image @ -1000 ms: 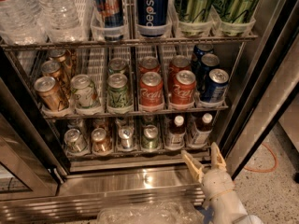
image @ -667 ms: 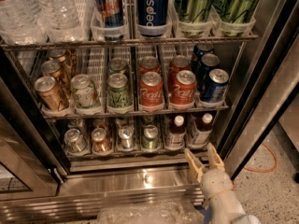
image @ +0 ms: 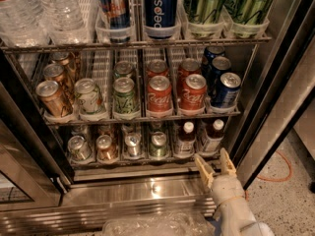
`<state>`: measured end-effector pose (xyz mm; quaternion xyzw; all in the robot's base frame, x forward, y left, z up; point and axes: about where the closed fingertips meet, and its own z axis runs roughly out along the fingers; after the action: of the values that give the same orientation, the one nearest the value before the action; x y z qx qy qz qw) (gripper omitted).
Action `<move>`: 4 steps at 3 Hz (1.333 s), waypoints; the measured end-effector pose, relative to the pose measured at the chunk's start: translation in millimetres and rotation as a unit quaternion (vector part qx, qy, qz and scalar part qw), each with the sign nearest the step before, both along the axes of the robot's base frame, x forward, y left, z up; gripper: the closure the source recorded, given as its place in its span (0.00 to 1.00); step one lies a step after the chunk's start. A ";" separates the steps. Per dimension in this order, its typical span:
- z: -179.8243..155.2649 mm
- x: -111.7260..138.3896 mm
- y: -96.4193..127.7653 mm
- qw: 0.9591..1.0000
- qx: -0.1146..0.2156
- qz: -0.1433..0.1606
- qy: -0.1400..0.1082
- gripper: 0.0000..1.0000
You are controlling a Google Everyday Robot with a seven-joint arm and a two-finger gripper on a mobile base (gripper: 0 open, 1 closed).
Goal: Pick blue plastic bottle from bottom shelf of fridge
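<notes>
The fridge (image: 275, 82) stands open, its wire racks full of drinks. Two stubby white-capped bottles with dark contents stand at the right end of the bottom shelf (image: 147, 160): one blue plastic bottle (image: 211, 135) in the rightmost lane, a similar one (image: 185, 138) to its left. My gripper (image: 212, 155) is open, fingers pointing forward. It hovers just in front of and below the rightmost bottle, touching nothing.
Several cans (image: 125, 145) fill the bottom shelf's left lanes. Red cola cans (image: 159, 96) and blue cans (image: 225, 89) sit on the rack above, close over the bottles. A steel sill (image: 123, 191) lies below. An orange cable (image: 280, 173) lies on the floor at right.
My gripper has crept slightly forward toward the bottom shelf's right end and remains open. Nothing in the fridge has moved.
</notes>
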<state>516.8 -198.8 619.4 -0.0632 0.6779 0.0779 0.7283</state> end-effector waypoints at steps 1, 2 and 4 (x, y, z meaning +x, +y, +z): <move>0.2 30.0 -2.3 1.000 0.004 -0.007 -0.003 0.25; -0.3 39.4 -0.9 1.000 0.005 -0.006 -0.002 0.26; 3.2 61.2 -12.1 0.999 0.019 -0.029 -0.006 0.32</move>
<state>578.0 -210.8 622.6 -0.0298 0.6734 0.0689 0.7355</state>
